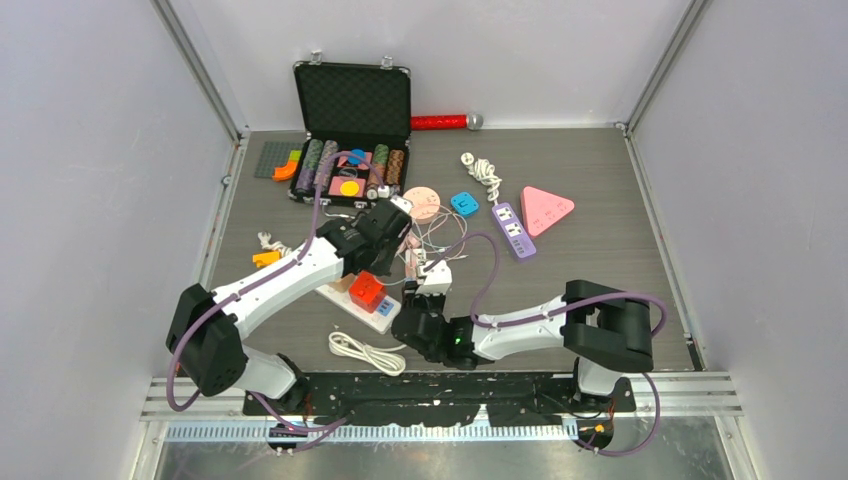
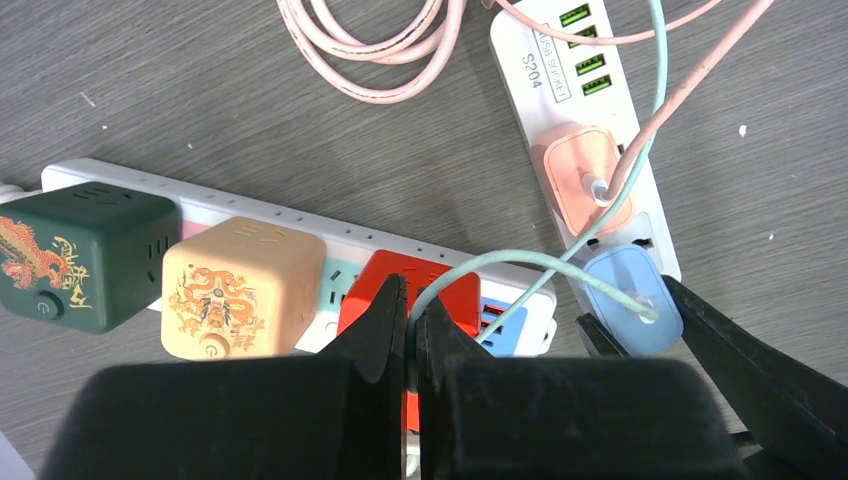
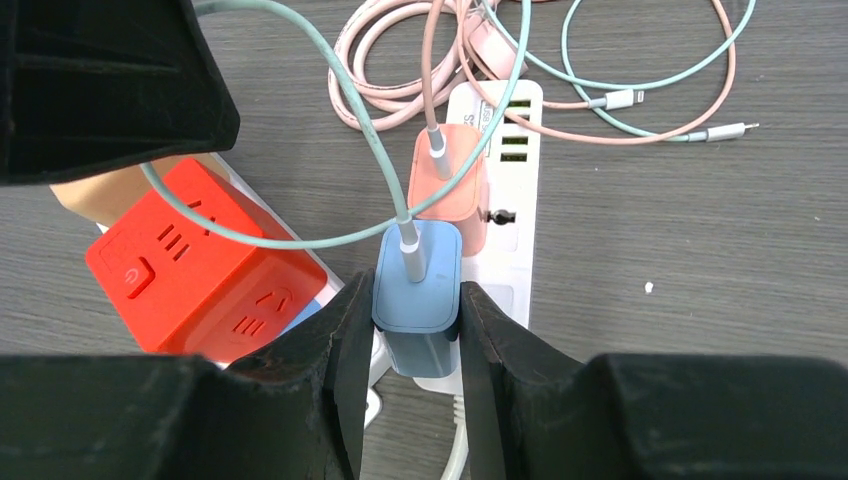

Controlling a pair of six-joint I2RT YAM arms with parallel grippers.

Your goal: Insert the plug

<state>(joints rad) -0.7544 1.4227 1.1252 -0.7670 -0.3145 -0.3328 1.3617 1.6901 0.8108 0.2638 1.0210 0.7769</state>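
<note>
Three pale walls, grey wood-grain table

Blue plastic charger plug looked smooth and matt, red plastic cube adapter a bit glossier, and the grey wood-grain tabletop was matt, lightly textured.

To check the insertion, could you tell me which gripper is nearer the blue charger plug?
Right. The right gripper clasps the blue charger plug over the white power strip; the left gripper, shut, sits to one side above the red cube adapter.
</note>
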